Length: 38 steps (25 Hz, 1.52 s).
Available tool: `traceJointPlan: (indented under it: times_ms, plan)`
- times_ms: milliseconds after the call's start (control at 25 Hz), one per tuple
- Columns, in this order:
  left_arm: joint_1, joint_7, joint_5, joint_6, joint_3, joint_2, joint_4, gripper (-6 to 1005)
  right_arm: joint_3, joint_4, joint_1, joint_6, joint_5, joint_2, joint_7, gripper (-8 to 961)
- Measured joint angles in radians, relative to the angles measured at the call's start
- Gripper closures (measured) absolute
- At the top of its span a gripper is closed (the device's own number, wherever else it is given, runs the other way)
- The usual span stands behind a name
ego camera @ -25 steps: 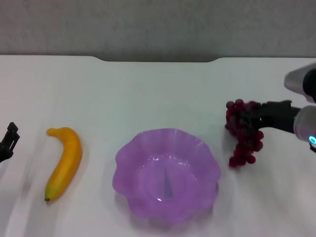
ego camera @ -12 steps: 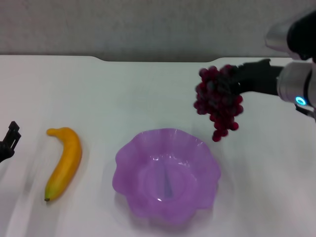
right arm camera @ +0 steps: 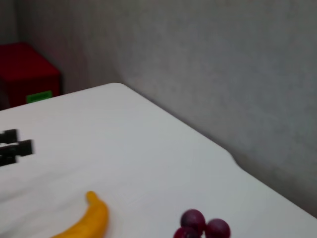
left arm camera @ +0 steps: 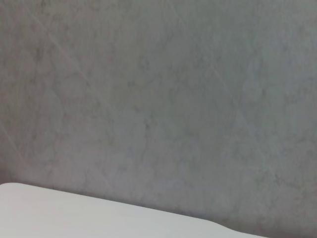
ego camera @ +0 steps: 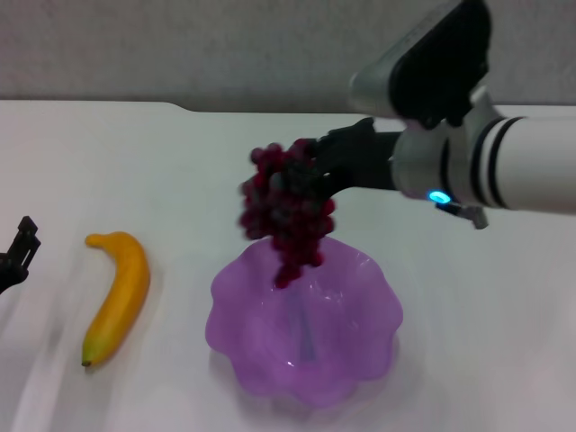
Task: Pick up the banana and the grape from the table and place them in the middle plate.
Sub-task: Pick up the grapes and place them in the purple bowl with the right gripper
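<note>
Head view: right end effector [ego camera: 310, 171] clamped on the grape [ego camera: 283, 211], arm reaching across above the middle plate's [ego camera: 360, 328] far rim; left end effector [ego camera: 16, 250] state unclear.

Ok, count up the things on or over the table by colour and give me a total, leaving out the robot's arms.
Yellow: 1, the banana lying on the table.
Dark red-purple: 1, the grape bunch held by the right gripper over the plate.
Light purple: 1, the middle plate.
Total: 3.
</note>
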Motion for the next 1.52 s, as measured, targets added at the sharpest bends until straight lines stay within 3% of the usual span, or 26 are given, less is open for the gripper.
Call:
traceJointPlan:
  times_ms: [280, 560, 760, 1120, 1520]
  plan:
    - [-0.004, 0.0, 0.0, 0.004, 0.0, 0.0, 0.0, 326, -0.108, -0.015, 0.028, -0.041, 0.032, 0.002, 0.012, 653]
    - [-0.005, 0.0, 0.0, 0.005, 0.0, 0.0, 0.0, 326, -0.145, -0.017, 0.021, -0.063, 0.038, 0.002, 0.015, 657]
    - [-0.005, 0.0, -0.002, 0.006, 0.0, 0.0, 0.0, 326, -0.208, -0.021, -0.013, -0.114, 0.038, 0.002, 0.016, 660]
    - [-0.005, 0.0, -0.003, 0.006, -0.003, 0.0, 0.002, 326, -0.218, -0.016, -0.1, -0.184, 0.02, 0.001, 0.007, 670]
    - [-0.001, 0.0, -0.003, 0.006, -0.006, 0.0, 0.002, 326, -0.294, -0.107, -0.148, -0.312, 0.021, 0.001, 0.008, 677]
